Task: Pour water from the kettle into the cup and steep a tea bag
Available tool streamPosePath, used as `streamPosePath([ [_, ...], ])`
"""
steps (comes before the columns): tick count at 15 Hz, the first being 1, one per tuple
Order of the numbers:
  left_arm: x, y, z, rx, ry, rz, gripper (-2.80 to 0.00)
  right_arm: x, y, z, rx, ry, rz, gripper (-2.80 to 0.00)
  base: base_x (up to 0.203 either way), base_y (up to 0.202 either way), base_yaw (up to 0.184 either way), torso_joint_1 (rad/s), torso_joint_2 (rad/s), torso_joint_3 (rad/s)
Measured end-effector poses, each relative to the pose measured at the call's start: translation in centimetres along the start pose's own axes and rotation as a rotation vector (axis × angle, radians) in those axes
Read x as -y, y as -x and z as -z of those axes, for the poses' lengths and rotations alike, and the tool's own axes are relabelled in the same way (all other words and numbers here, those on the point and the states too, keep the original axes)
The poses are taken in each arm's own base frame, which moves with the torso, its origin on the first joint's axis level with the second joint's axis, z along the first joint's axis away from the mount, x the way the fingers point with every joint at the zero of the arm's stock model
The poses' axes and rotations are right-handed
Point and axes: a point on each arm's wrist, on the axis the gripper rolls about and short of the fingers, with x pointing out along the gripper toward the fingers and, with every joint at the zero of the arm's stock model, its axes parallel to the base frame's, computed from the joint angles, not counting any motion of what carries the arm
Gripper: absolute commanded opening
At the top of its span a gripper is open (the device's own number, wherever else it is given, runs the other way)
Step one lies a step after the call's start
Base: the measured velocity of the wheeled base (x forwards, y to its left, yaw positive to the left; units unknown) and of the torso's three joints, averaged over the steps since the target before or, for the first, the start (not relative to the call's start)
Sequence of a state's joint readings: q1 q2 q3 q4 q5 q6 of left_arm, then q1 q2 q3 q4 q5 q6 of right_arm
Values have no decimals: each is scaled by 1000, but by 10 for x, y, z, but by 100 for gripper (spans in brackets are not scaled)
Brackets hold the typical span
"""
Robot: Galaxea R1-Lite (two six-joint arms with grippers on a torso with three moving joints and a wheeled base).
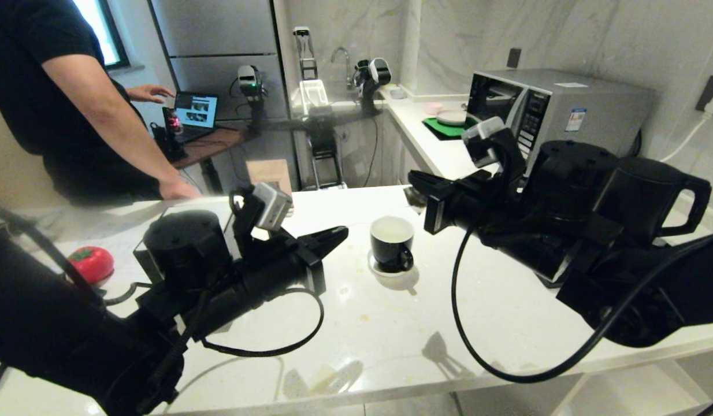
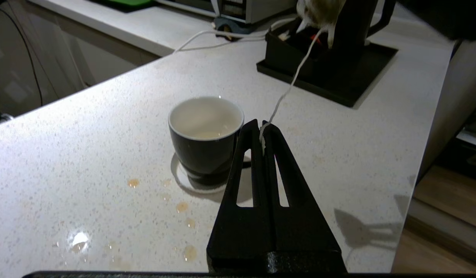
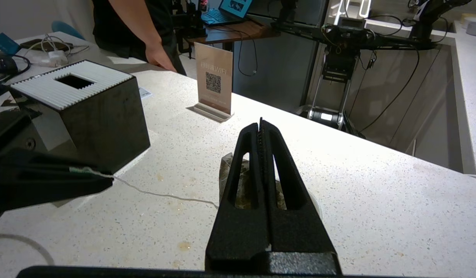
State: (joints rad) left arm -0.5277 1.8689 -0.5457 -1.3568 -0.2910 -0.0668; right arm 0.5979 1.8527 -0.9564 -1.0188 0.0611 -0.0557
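Left claw [image 2: 261,129] is clenched on the tea bag's string [image 2: 290,87], just beside the cup [image 1: 392,242]. Right claw [image 3: 261,127] is clenched on the tea bag [image 3: 243,185], held above the counter [image 1: 391,329] near the cup. The string runs taut between both claws. The kettle [image 1: 645,196] stands at the counter's right end, behind the right arm.

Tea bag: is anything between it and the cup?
Nothing visible blocks it. The left pincer, shut on the string, sits beside the cup, whose mouth is uncovered. The tea bag hangs by the right pincer. The kettle stands off to the right.
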Motion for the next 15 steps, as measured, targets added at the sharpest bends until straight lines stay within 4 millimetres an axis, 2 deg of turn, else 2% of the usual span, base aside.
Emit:
streamPosePath([
  [10,8,-2,-5,20,-4,30,-280,-2,-6,25,-70,-3,-11,-280,0,0,0,0,0,0],
  [15,8,-2,-5,20,-4,28,-280,-3,-5,29,-86,-3,-14,-280,0,0,0,0,0,0],
])
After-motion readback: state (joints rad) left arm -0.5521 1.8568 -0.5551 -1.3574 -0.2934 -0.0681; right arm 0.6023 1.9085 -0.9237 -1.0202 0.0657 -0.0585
